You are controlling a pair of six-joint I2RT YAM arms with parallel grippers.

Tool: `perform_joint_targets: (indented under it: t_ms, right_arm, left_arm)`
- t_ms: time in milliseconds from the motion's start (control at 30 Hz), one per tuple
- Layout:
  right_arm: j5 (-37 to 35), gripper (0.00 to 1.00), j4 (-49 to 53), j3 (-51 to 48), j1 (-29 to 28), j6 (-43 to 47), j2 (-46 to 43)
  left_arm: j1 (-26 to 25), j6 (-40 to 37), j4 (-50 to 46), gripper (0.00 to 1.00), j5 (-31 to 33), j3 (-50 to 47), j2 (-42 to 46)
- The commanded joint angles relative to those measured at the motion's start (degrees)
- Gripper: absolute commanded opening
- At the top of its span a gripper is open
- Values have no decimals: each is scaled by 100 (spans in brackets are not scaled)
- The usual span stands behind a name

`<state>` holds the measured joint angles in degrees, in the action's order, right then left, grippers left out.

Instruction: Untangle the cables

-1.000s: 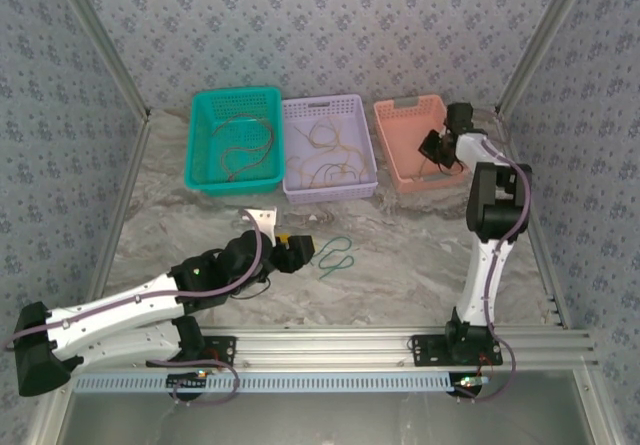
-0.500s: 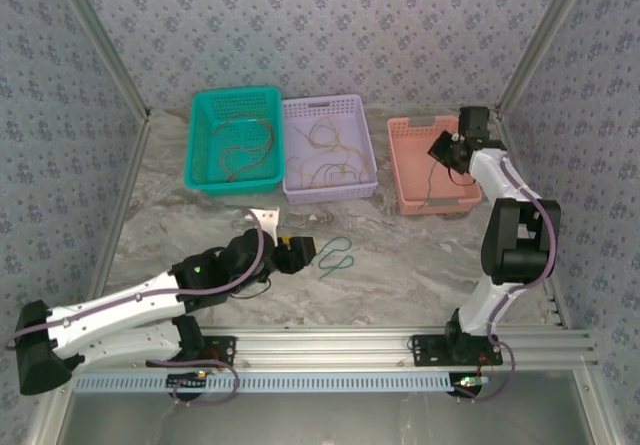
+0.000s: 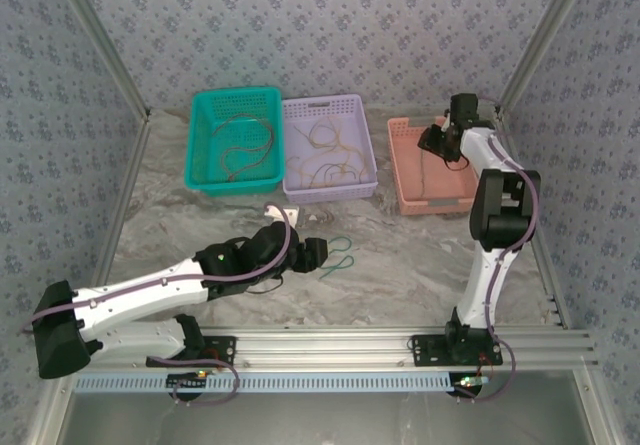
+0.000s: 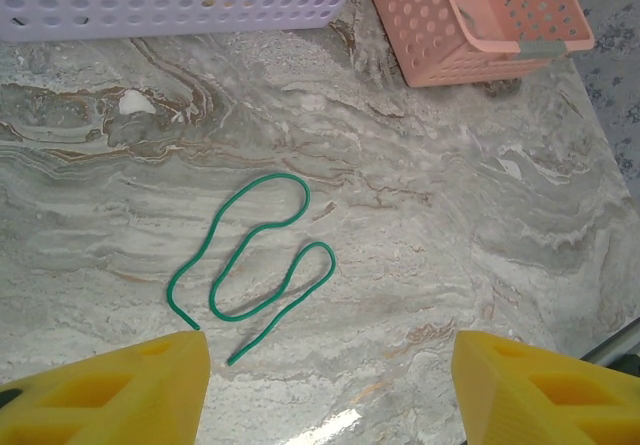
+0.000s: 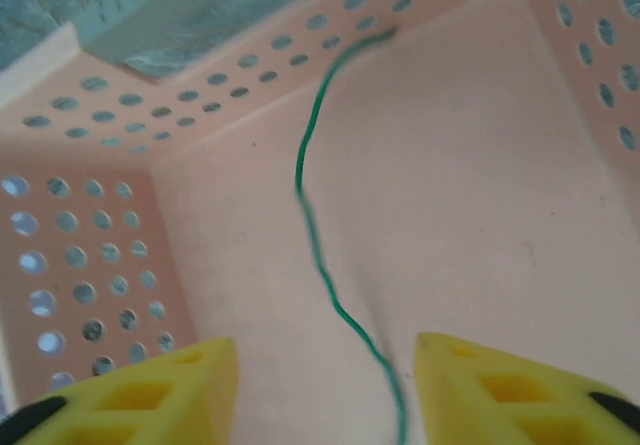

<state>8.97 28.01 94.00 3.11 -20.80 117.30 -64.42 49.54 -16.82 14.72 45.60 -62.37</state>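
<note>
- Lying loose on the marbled table (image 4: 480,225), a green cable (image 4: 290,175) sits just ahead of the left gripper (image 4: 330,385); its yellow fingers are spread wide and empty.
- Its loops run diagonally, from near the left-hand finger away toward the pink basket (image 3: 432,205); the left arm is far nearer.
- Spread too, the right gripper (image 5: 325,390) is inside that basket, with a second green strand (image 5: 310,215) running away from between its fingers.
- More cables lie in the teal basket (image 3: 200,140) and the lilac basket (image 3: 330,190).
- No readable writing.
</note>
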Motion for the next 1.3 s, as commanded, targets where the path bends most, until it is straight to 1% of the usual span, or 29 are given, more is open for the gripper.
perform_joint_targets:
  t_ms: [0, 100, 200, 267, 333, 367, 433, 533, 567, 600, 633, 667, 700, 733, 767, 833, 967, 1033, 1167, 1267]
  right_arm:
    - [-420, 58, -29, -354, -9, 0, -804]
    - [-567, 59, -115, -740, -12, -42, -1470]
    - [-660, 56, -171, -1261, -59, -132, -2287]
    - [-670, 52, -208, -1707, -209, -185, -2873]
    - [-781, 49, -144, -2225, -542, -268, -3541]
    - [-838, 47, -158, -2490, -764, -343, -3812]
    - [-1131, 45, -226, -3341, -1407, -650, -4534]
    - [-1652, 45, -327, -4380, -2756, -1359, -5278]
    - [-1780, 45, -378, -4663, -3131, -1622, -5415]
    - [-1985, 45, -428, -4955, -3625, -1921, -5538]
    - [-2164, 46, -450, -5202, -4081, -2210, -5598]
    - [-2310, 46, -446, -5373, -4391, -2444, -5612]
    - [-2464, 46, -454, -5529, -4699, -2690, -5613]
    - [-2549, 46, -536, -5641, -4986, -2867, -5607]
    - [-2609, 46, -616, -5737, -5186, -2998, -5589]
    - [-2619, 46, -861, -5848, -5517, -3261, -5474]
    - [-2780, 46, -879, -5733, -5933, -3476, -5130]
    - [-2891, 46, -883, -5709, -6073, -3546, -5094]
    - [-2990, 46, -861, -5751, -6165, -3629, -5133]
    - [-3005, 46, -894, -5848, -6169, -3668, -5198]
  left_arm:
    - [48, 52, -157, 65, -27, 171, 76]
    - [61, 97, -278, 65, 4, 175, 100]
    - [113, 290, -594, 65, 118, 172, 120]
    - [202, 531, -896, 63, 145, 151, 114]
    - [288, 769, -1152, 60, 139, 53, 102]
    - [319, 827, -1190, 59, 91, -3, 102]
    - [332, 816, -1068, 54, -55, -195, 96]
    - [334, 777, -1017, 50, -272, -356, -78]
    - [338, 758, -988, 48, -361, -391, -139]
    - [334, 717, -912, 47, -488, -447, -245]
    - [334, 719, -825, 47, -587, -482, -379]
    - [334, 781, -734, 50, -661, -517, -498]
    - [341, 884, -535, 54, -777, -580, -655]
    - [350, 1025, -245, 60, -921, -647, -807]
    - [351, 1205, -14, 64, -1004, -684, -923]
    - [352, 1690, 380, 67, -1026, -664, -1219]
    - [463, 2526, 581, 68, -793, -502, -1683]
    - [637, 2773, 541, 65, -812, -451, -1854]
    - [946, 2800, 702, 59, -1100, -384, -2207]
    - [971, 2772, 876, 57, -1270, -252, -2520]
